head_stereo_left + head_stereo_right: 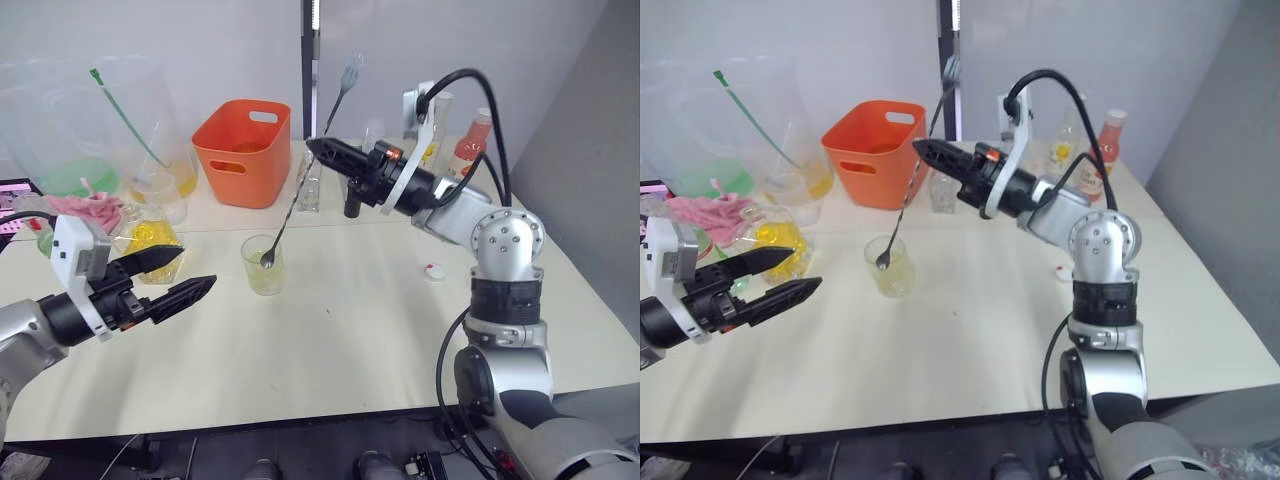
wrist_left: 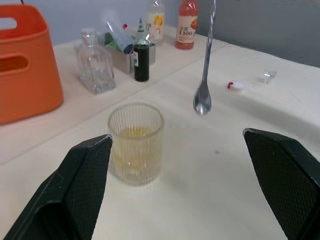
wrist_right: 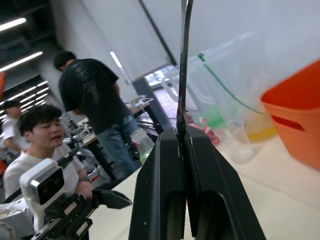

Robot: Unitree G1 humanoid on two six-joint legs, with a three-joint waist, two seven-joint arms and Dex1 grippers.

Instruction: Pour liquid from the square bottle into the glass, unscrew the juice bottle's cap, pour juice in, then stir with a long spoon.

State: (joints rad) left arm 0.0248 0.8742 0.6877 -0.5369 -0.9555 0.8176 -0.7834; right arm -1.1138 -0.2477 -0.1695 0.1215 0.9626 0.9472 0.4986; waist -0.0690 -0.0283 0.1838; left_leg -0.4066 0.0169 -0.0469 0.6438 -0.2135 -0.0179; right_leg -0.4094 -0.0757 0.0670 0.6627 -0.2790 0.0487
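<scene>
Silver and thin, the long spoon [image 1: 300, 180] was pinched at mid-stem by the right gripper [image 1: 318, 148], slanting down with its bowl in the air outside the glass [image 1: 263, 264]. Pale yellow liquid stood in the glass. Just beside the glass, toward the robot's left, the left gripper [image 1: 170, 275] hovered with fingers spread wide, holding nothing. The square bottle [image 1: 146, 234] stood beyond that gripper.

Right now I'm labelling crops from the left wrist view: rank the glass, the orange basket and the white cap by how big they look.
1. orange basket, cut off by the frame
2. glass
3. white cap, small partly because it lies farther away
</scene>
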